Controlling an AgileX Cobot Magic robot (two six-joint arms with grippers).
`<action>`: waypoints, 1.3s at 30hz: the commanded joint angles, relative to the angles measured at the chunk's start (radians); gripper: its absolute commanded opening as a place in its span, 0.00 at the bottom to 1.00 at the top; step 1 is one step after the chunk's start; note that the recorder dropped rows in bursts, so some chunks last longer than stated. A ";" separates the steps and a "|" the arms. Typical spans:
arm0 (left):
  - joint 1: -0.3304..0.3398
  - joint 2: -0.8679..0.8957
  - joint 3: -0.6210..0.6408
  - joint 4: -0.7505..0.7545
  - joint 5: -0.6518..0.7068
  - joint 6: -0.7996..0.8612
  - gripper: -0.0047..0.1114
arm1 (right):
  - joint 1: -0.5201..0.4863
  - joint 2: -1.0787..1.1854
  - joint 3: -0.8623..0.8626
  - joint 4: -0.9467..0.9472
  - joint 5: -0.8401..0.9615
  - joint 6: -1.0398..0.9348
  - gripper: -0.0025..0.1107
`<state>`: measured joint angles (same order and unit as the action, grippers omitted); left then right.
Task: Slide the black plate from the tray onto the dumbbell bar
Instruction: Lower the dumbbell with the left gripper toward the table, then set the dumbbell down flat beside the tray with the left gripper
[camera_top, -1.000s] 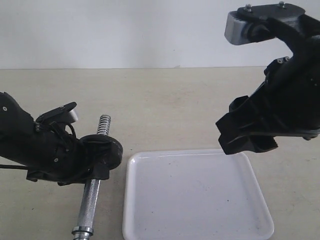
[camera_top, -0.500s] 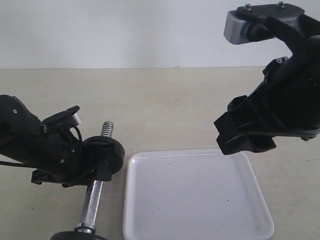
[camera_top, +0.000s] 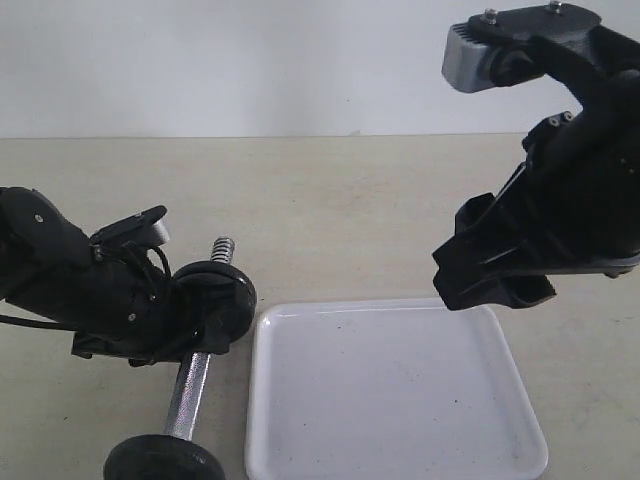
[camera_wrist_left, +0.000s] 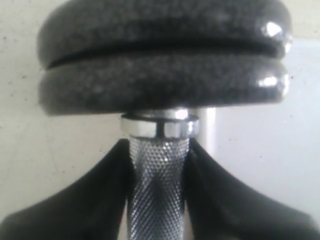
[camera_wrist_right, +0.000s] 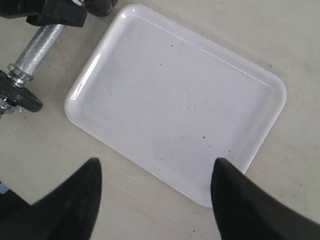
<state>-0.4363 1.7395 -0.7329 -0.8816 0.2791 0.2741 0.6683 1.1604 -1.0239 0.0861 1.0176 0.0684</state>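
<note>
The dumbbell bar (camera_top: 190, 390) lies left of the tray, and my left gripper (camera_top: 203, 328) is opening around the far end of its knurled handle (camera_wrist_left: 159, 195). A black plate (camera_top: 220, 298) sits on the bar's far part, with the threaded tip (camera_top: 223, 247) poking out beyond it. In the left wrist view two black discs (camera_wrist_left: 165, 65) are stacked past a metal collar (camera_wrist_left: 160, 126), just beyond the fingertips. Another black disc (camera_top: 165, 462) is on the near end. The white tray (camera_top: 395, 400) holds only dark specks. My right gripper (camera_top: 492, 290) hangs open above the tray's far right corner (camera_wrist_right: 156, 162).
The beige tabletop (camera_top: 330, 200) stretches back to a white wall. The right arm's bulk (camera_top: 580, 180) fills the upper right. The tray's near corner (camera_wrist_right: 215, 200) lies between the right fingertips in the right wrist view.
The left gripper has shifted slightly right and down with the bar. The bar's near-end disc has come into view at the bottom, and less threaded tip shows. The right arm barely moved.
</note>
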 joint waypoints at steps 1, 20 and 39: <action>-0.004 -0.002 -0.006 0.002 -0.007 0.011 0.45 | 0.000 -0.011 0.004 0.006 0.002 -0.012 0.51; -0.004 -0.002 -0.006 0.002 0.051 0.011 0.55 | 0.000 -0.011 0.004 0.006 0.002 -0.008 0.51; -0.004 -0.002 -0.006 -0.001 0.062 0.011 0.55 | 0.000 -0.011 0.004 0.006 -0.002 -0.003 0.51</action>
<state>-0.4363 1.7395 -0.7333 -0.8796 0.3313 0.2755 0.6683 1.1604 -1.0239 0.0905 1.0176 0.0641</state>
